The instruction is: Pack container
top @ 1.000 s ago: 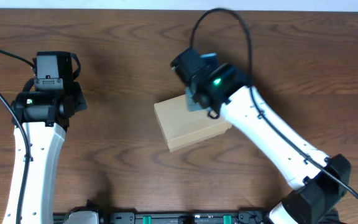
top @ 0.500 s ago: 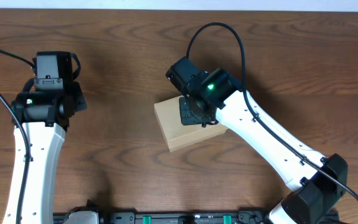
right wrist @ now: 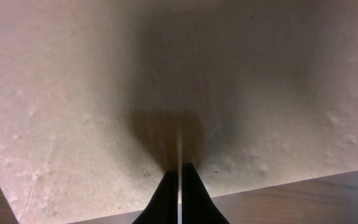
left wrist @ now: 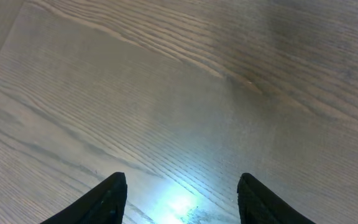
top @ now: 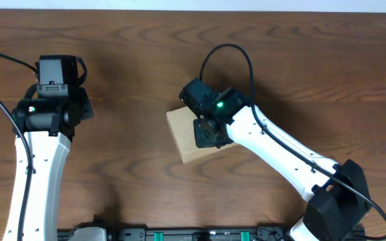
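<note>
1. The right gripper [right wrist: 179, 173] has its jaws clenched tight with nothing between them, so the two tips meet as a single blunt point
2. Directly beneath that point lies the container [right wrist: 104, 87], its lid flap down flat and its plain tan top filling the right wrist view; a shadow pools at the tips, so I judge them touching or just off the cardboard
3. From overhead the tips sit just inside the box's edges, close to the front of the lid, so any press goes straight down rather than sideways
4. What shows of the box suggests its long axis runs across the table [top: 126, 40], skewed a little, with the right arm covering its right end
5. The left gripper [left wrist: 182, 186] hangs released over bare wood, well apart to the left; the right arm is plainly the nearer one
6. Whatever is inside the box is hidden
</note>
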You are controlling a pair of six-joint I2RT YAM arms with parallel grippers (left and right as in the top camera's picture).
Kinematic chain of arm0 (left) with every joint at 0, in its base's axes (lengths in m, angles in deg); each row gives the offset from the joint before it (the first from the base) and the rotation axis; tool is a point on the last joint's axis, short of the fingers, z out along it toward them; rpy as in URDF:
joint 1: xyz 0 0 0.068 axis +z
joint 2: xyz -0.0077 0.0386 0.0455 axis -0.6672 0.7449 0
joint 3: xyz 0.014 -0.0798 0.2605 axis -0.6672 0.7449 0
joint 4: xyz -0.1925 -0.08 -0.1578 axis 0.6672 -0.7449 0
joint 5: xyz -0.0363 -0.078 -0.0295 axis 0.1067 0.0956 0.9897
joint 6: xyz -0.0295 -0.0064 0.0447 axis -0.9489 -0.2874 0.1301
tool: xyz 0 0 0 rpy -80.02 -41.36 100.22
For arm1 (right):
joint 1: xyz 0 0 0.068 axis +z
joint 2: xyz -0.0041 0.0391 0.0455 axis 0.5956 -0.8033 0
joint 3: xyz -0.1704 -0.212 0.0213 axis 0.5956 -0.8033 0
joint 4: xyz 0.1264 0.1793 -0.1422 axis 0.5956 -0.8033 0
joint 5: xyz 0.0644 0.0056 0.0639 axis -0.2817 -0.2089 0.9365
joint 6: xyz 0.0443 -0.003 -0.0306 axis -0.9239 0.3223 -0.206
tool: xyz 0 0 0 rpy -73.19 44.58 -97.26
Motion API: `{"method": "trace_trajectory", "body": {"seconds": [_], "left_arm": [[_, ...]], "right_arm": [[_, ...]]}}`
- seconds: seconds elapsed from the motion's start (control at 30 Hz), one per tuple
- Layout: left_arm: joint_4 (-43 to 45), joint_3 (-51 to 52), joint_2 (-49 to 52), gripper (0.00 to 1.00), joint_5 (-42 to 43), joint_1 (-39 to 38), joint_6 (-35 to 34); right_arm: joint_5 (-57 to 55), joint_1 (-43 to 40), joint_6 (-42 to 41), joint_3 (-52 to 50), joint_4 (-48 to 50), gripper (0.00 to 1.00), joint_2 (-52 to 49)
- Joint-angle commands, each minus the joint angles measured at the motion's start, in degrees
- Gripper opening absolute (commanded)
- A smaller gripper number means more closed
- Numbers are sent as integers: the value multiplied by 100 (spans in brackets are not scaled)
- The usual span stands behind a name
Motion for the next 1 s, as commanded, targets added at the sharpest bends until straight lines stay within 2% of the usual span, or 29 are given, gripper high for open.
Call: {"method": "trace_trajectory", "body": {"seconds": [0.0, 0.37, 0.47, 0.53, 0.67, 0.7, 0.73, 0.8, 0.83, 0.87, 0.93, 0.97], "left_arm": [[7, -83, -2, 57, -79, 22, -44], [-28, -83, -2, 57, 33, 22, -44], [-24, -83, -2, 58, 70, 22, -42], [-28, -83, -2, 59, 72, 22, -42], [57, -87, -2, 86, 181, 22, 4], [138, -87, -2, 93, 179, 22, 20], [214, -87, -2, 95, 175, 22, 20], [400, -92, -2, 96, 175, 24, 20], [468, -98, -7, 95, 175, 24, 22], [535, -98, -9, 95, 179, 33, 24], [706, -98, -9, 95, 409, 83, 280], [848, -98, -9, 99, 739, 129, 560]], "right_arm": [[68, 17, -79, -238, 131, 1, 26], [72, -59, -63, -793, 623, 1, 26], [72, -85, 339, -726, 997, 1, 28], [70, -151, 710, -575, 1300, 6, 28], [-280, -542, 1366, 133, 1576, 9, 28], [-492, -723, 1449, 402, 1596, 15, 33], [-610, -907, 1574, 638, 1633, 24, 33], [-656, -1316, 2000, 1113, 1711, 66, 35], [-656, -1558, 2321, 1357, 1749, 81, 35], [-658, -1762, 2616, 1523, 1816, 87, 35], [-649, -2179, 3110, 1738, 1969, 89, 37], [-649, -2426, 3252, 1803, 2035, 89, 50]]}}
